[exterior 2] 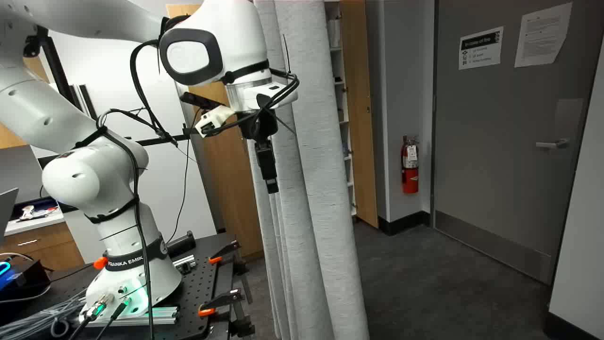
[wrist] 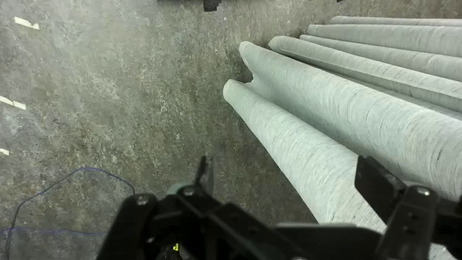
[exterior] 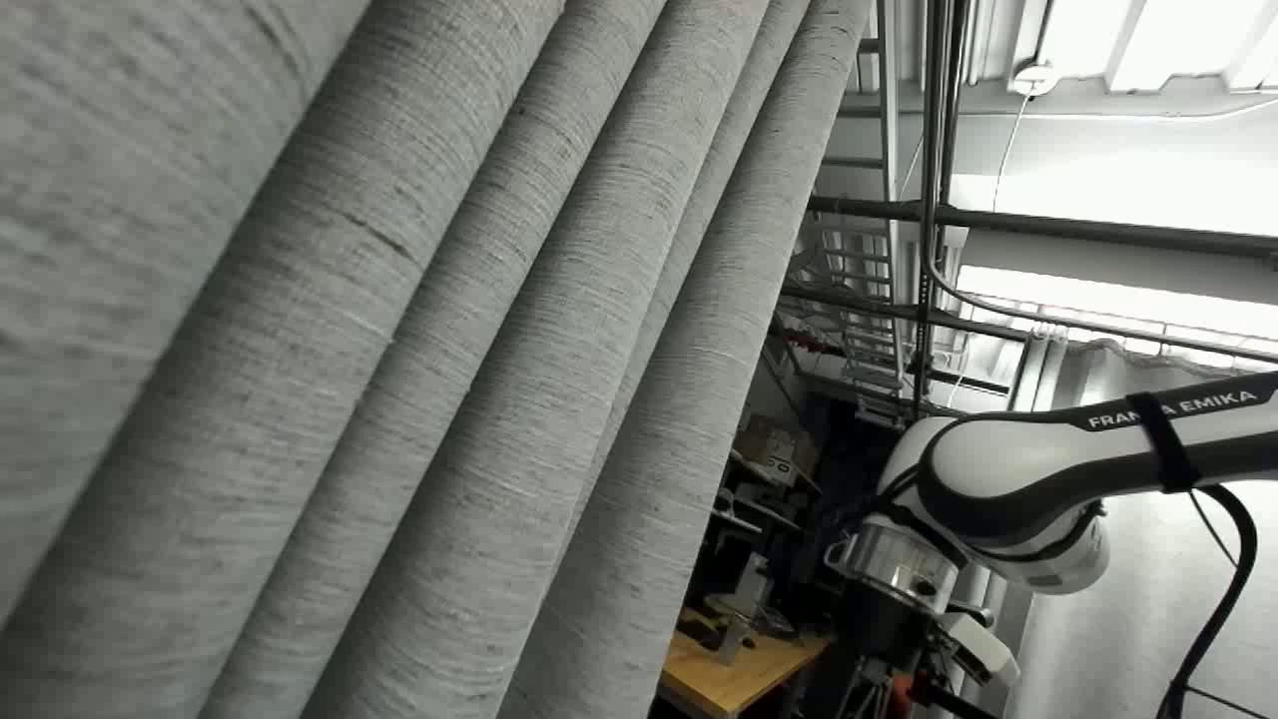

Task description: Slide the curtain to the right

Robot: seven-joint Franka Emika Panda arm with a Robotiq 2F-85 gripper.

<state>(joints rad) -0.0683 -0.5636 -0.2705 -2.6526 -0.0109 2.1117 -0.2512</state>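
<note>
The hand (wrist: 283, 171) was spread wide, gripping nothing. In the wrist view, the curtain (wrist: 353, 108) lay toward two o'clock, contact undetermined. The step was judged approach; next move likely required securing its edge, then drawing right.

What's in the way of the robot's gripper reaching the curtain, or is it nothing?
Nothing that I can see. In the wrist view, the gripper is open and the curtain shows beyond it, with no other thing visible between them.
</note>
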